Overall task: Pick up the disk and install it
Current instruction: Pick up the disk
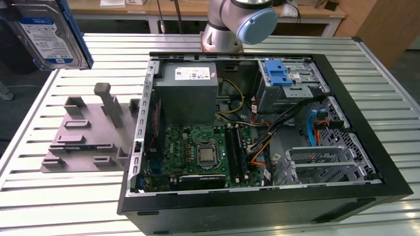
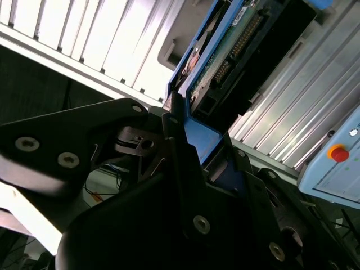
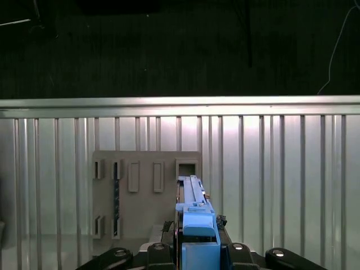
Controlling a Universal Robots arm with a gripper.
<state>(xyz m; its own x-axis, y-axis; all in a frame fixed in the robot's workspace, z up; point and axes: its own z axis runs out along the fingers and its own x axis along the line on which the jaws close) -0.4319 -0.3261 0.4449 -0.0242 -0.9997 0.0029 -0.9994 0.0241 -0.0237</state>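
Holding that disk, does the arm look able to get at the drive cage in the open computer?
Probably yes: the gripper holds the disk clear of the case, whose side is open, and the cage lies uncovered, though cables run beside it.

Silver-grey disk [image 1: 49, 34], blue-framed with a blue-and-white label, in a matte black claw [image 2: 199, 140], over a table [image 1: 59, 206] of pale silver ribbed slats. The computer case [image 1: 262, 216] is black, its motherboard [image 1: 196, 152] green, with a bright blue latch [image 1: 279, 73]; the fixture [image 1: 85, 137] is plain grey.
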